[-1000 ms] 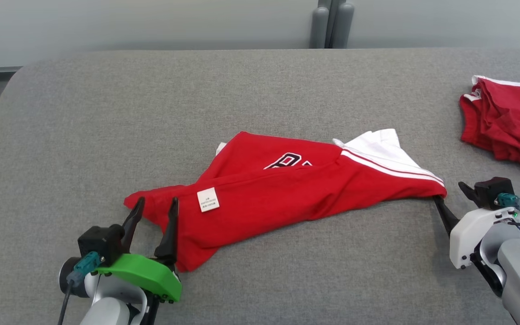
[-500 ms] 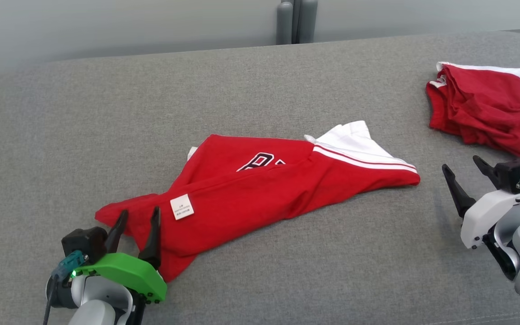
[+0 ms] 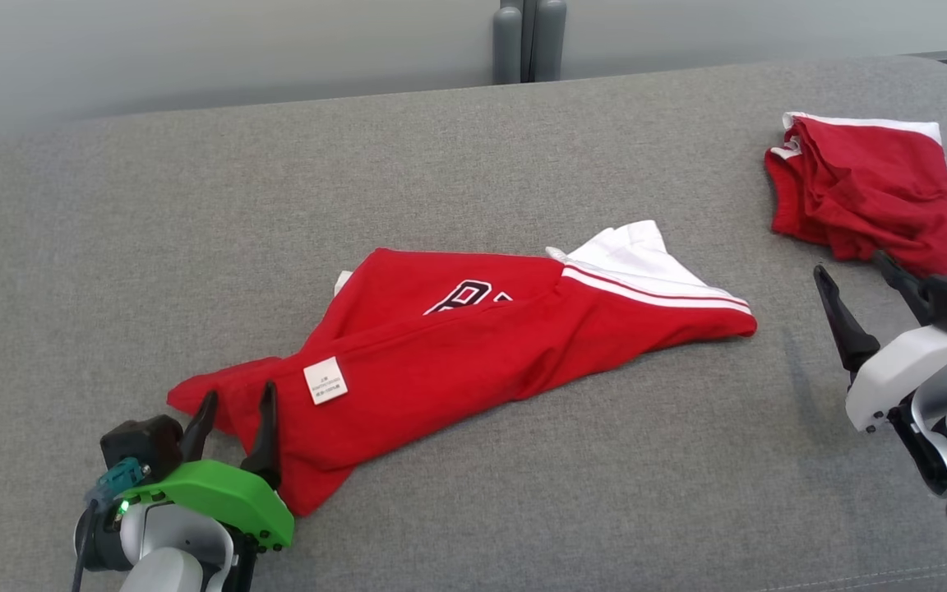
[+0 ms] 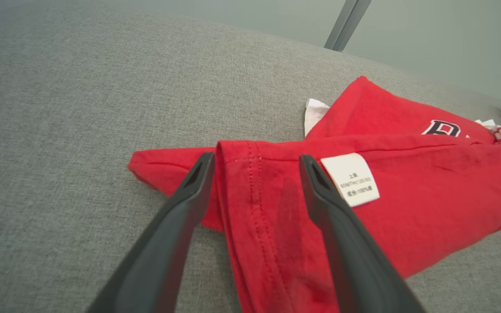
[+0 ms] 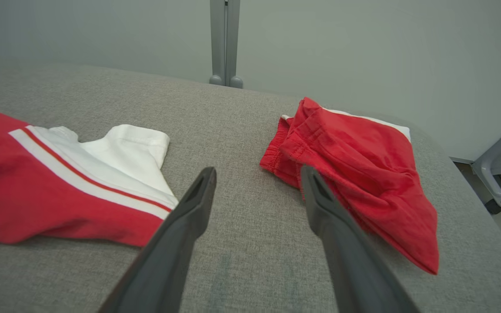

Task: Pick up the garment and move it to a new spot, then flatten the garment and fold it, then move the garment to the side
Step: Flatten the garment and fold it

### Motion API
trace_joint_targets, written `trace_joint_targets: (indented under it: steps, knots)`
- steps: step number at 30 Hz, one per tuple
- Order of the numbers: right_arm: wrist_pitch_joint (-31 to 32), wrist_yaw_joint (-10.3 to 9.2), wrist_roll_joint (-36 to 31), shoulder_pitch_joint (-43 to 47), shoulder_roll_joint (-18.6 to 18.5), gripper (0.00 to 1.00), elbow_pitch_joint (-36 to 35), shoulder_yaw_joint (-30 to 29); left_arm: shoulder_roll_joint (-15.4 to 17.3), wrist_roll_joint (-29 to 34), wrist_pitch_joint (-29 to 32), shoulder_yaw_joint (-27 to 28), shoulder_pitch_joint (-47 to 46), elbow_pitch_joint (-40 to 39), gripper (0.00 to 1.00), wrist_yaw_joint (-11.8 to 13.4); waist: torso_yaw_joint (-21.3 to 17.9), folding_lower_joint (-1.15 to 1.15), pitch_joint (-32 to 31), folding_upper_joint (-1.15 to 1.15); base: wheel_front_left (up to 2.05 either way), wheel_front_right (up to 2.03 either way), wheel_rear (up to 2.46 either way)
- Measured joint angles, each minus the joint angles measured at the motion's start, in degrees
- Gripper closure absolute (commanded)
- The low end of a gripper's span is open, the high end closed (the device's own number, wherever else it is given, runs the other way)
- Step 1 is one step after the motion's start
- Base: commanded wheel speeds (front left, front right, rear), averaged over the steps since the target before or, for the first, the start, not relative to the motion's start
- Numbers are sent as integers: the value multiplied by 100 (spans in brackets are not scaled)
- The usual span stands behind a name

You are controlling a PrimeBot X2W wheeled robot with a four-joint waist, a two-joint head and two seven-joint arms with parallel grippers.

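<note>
Loosely crumpled, the red garment (image 3: 457,353) shows white-striped trim and a label (image 3: 325,381).

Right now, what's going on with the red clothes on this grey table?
A two-armed robot is working on a crumpled red and white T-shirt on the grey fabric-covered table. Its left gripper is open astride the shirt's near hem, gripping nothing. Its right gripper is open, clear of the shirt's striped end, beside a bunched pair of red shorts.
</note>
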Motion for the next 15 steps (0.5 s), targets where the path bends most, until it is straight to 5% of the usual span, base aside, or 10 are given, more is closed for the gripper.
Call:
trace_joint_targets:
  steps: [14, 15]
  knots:
    - [0, 8, -58, 177, 10, 0, -366, -53, -136, -287, 58, -40, -19, 147, 0, -12, 18, 0, -23, 0, 0, 0, 0]
    - [0, 8, -59, 181, 10, 0, -389, -57, -157, -313, 58, -37, -24, 147, 8, -12, 13, 0, -24, 0, 0, 0, 0]
